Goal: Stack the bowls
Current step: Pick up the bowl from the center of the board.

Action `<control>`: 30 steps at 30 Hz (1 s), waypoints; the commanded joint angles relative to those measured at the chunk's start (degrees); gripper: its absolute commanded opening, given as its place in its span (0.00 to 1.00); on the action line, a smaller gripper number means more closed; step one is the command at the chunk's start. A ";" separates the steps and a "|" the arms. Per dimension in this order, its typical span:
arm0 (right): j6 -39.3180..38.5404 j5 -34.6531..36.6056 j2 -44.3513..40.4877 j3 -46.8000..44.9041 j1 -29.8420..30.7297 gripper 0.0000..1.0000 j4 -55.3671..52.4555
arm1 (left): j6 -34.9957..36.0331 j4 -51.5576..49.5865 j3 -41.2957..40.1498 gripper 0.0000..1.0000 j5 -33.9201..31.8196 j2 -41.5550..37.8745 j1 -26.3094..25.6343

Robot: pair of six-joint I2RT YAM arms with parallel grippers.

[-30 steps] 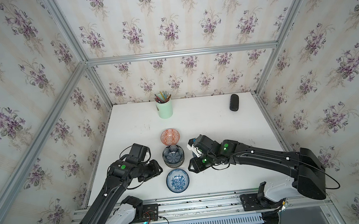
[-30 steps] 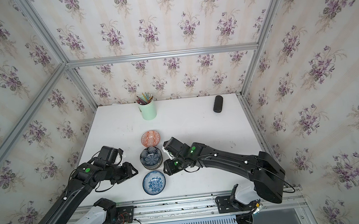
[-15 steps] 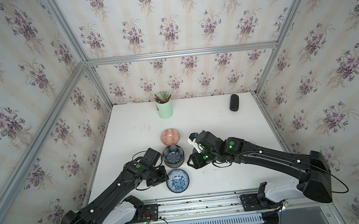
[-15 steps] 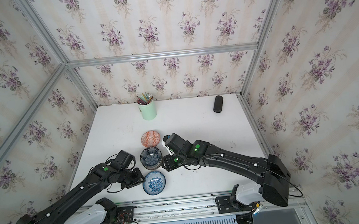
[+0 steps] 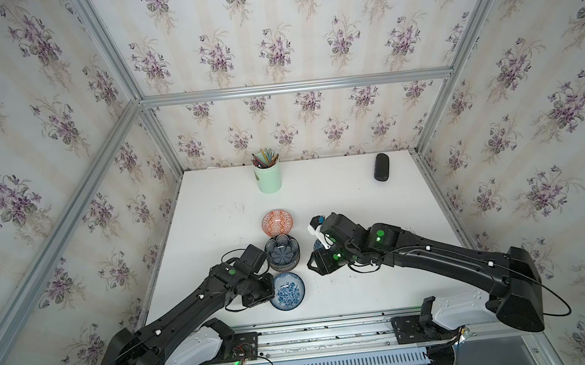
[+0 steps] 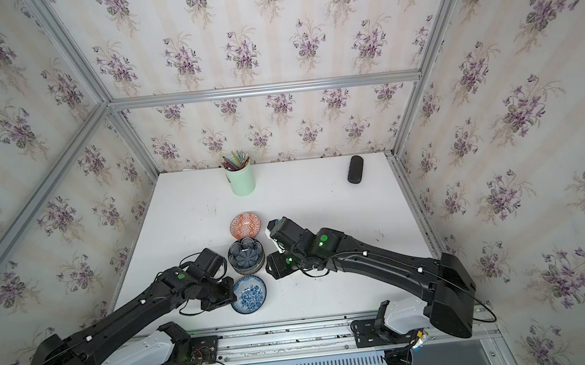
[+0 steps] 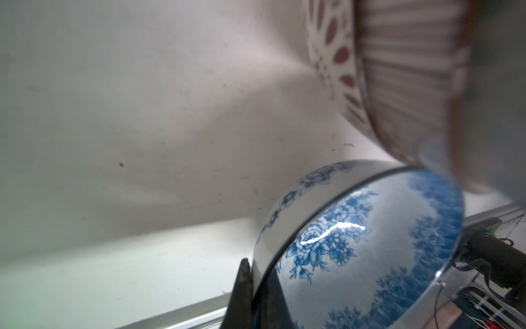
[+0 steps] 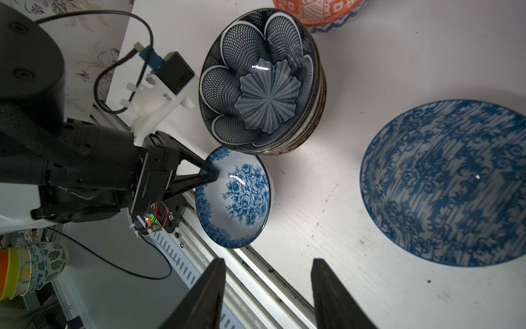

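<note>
Seen from above, a white table (image 5: 358, 203) holds a short line of small patterned bowls running from 6 o'clock up to 12. Nearest the front edge sits a blue flower bowl (image 5: 288, 292). The left gripper (image 8: 212, 173) is closed tight on this bowl's rim at its 9 o'clock side, one finger inside and one outside. The bowl looks slightly tipped, and whether its foot has left the table cannot be told. Just beside it, at 12 o'clock from it, stands the stack of bowls (image 5: 282, 253), with a dark navy petal bowl on top. Further on at 12 o'clock an orange bowl (image 5: 277, 222) stands alone. The coming move likely turns on this: the stack lies directly behind the held bowl and taller than it, so the bowl must go up and toward 12 o'clock to land on top. The right gripper (image 8: 264, 262) hangs at 3 o'clock from the stack, its jaws partly apart and empty. It is near a second blue-and-white bowl (image 8: 447, 182) lying on the table – the left arm is the one placed to stack.
</note>
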 commanded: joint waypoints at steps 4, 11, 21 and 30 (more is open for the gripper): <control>-0.63 0.48 0.27 0.21 0.06 0.54 -0.25 | -0.54 -6.77 2.96 0.00 -1.03 -4.67 -0.91; -1.24 0.24 0.58 1.76 0.02 0.54 -1.28 | 2.85 -18.77 10.07 0.00 -1.07 -8.63 -2.11; -3.16 -0.70 2.68 11.69 0.02 0.54 -6.28 | 10.92 -26.40 30.28 0.00 -3.97 2.79 -2.18; -4.03 2.10 4.51 14.75 0.06 0.47 -10.75 | 15.70 -27.17 41.43 0.00 -3.30 14.40 -2.45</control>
